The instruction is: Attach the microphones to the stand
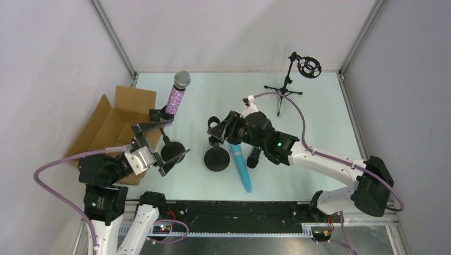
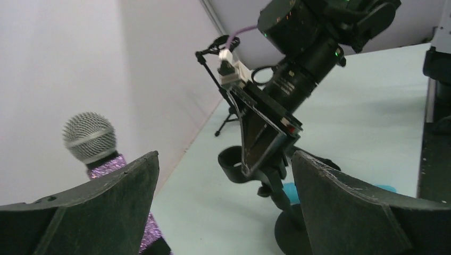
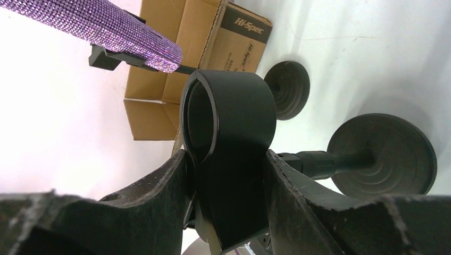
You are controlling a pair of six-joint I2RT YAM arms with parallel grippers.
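Black clip (image 3: 234, 117) in right end effector (image 3: 227, 183)

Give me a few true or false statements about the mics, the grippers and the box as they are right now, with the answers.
1. The purple mic is mounted on a stand. True.
2. The blue mic is clipped into a stand. False: it lies flat on the table.
3. The right gripper is shut on a black clip. True.
4. The left gripper holds the purple mic. False: its jaws are wide open and hold nothing.
5. The box sits on the table's right side. False: it is on the left side.
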